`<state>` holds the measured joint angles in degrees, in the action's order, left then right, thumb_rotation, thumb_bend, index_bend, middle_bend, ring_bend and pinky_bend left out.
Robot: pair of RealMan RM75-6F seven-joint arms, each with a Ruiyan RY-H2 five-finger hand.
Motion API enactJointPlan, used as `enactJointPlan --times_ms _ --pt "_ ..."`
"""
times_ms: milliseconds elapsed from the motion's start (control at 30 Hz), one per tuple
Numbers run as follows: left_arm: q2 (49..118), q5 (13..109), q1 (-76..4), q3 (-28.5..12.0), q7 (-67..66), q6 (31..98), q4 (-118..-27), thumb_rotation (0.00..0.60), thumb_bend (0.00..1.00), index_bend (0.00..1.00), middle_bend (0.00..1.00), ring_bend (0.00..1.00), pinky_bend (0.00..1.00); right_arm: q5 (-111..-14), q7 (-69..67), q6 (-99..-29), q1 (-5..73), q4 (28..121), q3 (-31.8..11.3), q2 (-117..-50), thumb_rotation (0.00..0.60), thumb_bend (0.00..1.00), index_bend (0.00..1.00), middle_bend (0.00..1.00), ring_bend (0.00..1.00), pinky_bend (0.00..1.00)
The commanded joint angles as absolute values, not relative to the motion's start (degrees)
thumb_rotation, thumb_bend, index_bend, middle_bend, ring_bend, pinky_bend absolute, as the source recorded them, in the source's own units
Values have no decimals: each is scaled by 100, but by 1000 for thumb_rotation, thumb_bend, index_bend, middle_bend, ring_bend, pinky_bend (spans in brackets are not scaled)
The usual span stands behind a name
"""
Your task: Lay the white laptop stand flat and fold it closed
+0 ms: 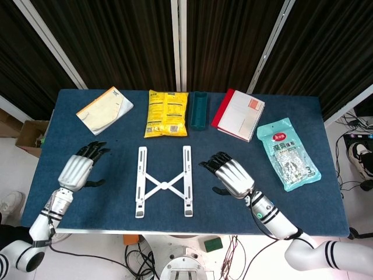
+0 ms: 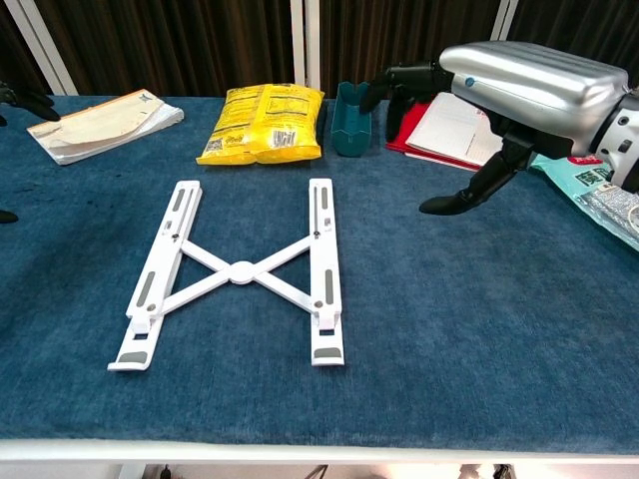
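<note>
The white laptop stand lies flat on the blue table, its two rails spread apart and joined by crossed struts. My right hand hovers palm down just right of the stand's right rail, fingers apart and holding nothing; in the chest view the right hand shows large above the table. My left hand hangs left of the stand, well apart from it, fingers spread and empty. In the chest view only its dark fingertips show at the left edge.
Along the far side lie a tan booklet, a yellow snack bag, a teal container, a red-edged notebook and a light-green packet. The table's front edge runs close below the stand.
</note>
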<state>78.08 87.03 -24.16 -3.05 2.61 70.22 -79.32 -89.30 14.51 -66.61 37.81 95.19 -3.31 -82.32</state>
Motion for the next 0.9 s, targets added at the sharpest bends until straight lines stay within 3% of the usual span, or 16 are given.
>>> enactJointPlan --times_ms 33,233,900 --pt "8073 8472 -2705 -490 -289 6666 -7658 600 35 140 42 42 178 -9187 1661 -6784 3763 9121 -219 -8482 600 0 509 625 481 489" --pt "8408 8092 -3049 -692 -648 6138 -7368 600 26 87 9 19 166 -9417 1837 -6733 3846 8571 -202 -8964 600 0 642 733 607 634" --pt "9264 7707 -3566 -753 -465 5414 -6322 600 10 57 5 6 163 -9398 2097 -6476 4082 7380 -384 -10022 600 0 720 784 716 749"
